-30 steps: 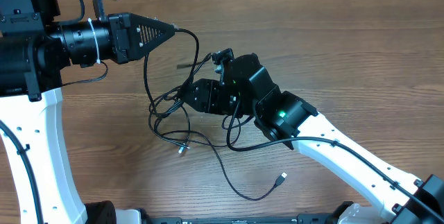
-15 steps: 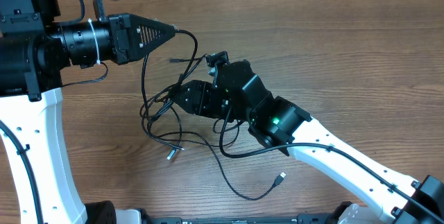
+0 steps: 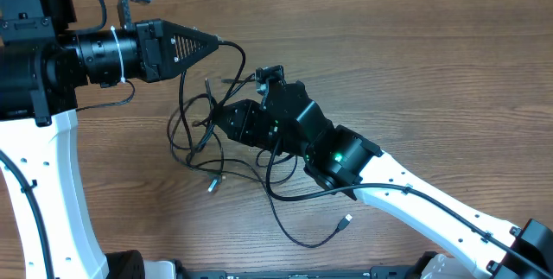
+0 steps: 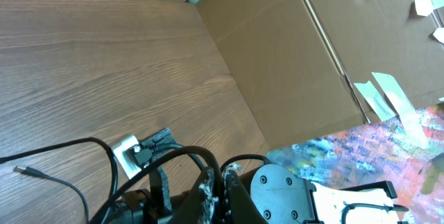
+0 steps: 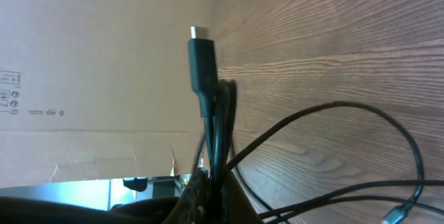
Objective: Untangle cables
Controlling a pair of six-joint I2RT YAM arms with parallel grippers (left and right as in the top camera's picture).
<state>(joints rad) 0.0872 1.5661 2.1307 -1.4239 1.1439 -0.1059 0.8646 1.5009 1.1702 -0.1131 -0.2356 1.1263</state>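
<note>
At lower centre of the overhead frame, 1 small plug end [image 3: 346, 221] lay loose on the brown wooden worktop [image 3: 432, 72]. Above it, the right pincer [image 3: 212, 118] was clamped fully closed on the tangled thin black cables [image 3: 197, 134] at mid-frame. 1 strand rose almost straight up the frame to the left pincer [image 3: 216, 42], likewise closed on it.

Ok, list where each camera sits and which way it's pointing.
Overhead: fixed above, looking straight down on the table, the cables, the left arm and right arm.
Left wrist: on that arm, looking along the tabletop toward a cardboard wall; left gripper at the bottom edge.
Right wrist: faces cardboard too; right gripper at bottom clamps a cable, plug up.
Shared: both wrist views show cables, wood, cardboard.
</note>
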